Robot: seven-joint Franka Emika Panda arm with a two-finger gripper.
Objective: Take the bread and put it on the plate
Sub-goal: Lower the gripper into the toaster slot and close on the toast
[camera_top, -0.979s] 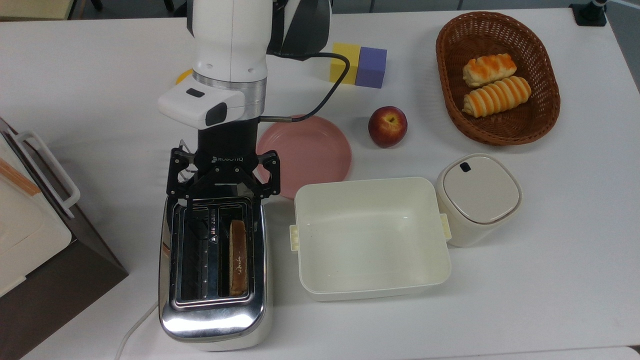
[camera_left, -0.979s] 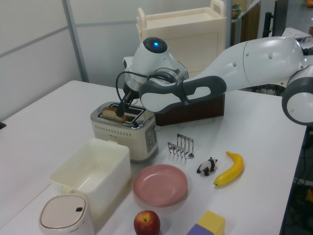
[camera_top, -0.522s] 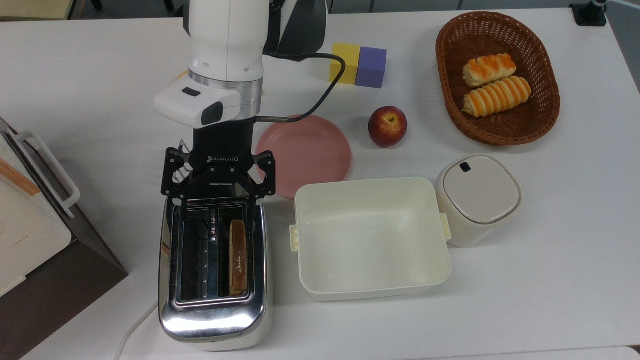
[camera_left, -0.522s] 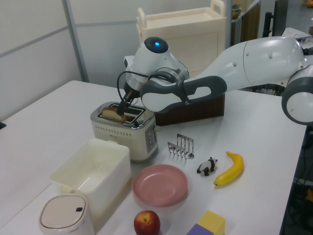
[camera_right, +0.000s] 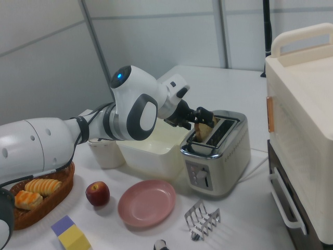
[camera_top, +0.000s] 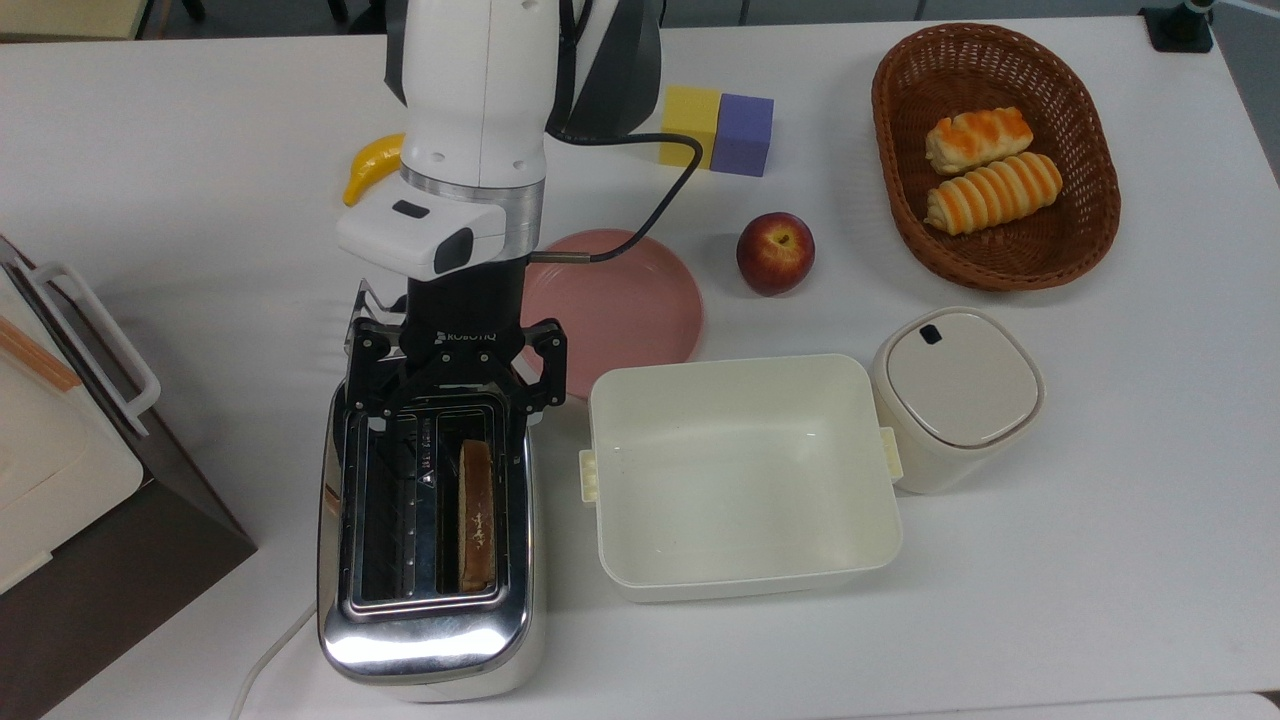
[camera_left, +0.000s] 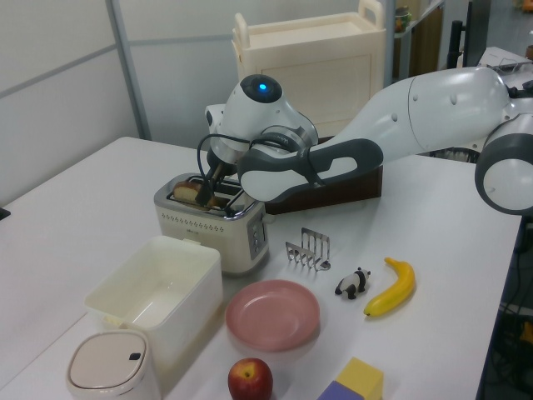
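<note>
On your top view's left, a cream-lidded brown box (camera_top: 60, 470) sat at the bench (camera_top: 1100, 560) edge, with a strip of bare white bench between it and the chrome toaster (camera_top: 430, 545). The bread (camera_top: 476, 515) stood on edge in the toaster's right-hand slot as the top view shows it, reaching almost to the slot's near end; the left-hand slot beside it held nothing. Your claw (camera_top: 452, 400) hung over the toaster's far end with its fingers spread apart, wide enough to span both slots and gripping nothing; the bread's far end lay just under it. A wire toast rack (camera_top: 368, 300) peeked out at the arm's left, and a banana (camera_top: 372, 167) lay beyond that.

To the toaster's right in the top view, the plate (camera_top: 640, 300) lay flat and bare, its left part hidden behind the arm and its near rim just beside the far wall of the cream tub (camera_top: 745, 475). The tub sat near the toaster's right flank with a narrow gap between them. Further right came an apple (camera_top: 775, 252), near the plate's rim but apart from it, yellow and purple blocks (camera_top: 716, 130) behind it, a lidded cream canister (camera_top: 955, 395) touching or nearly touching the tub's right handle, and a wicker basket (camera_top: 900, 200) holding two striped rolls (camera_top: 990, 165). You had wide bare bench along the near edge and at the far right.
</note>
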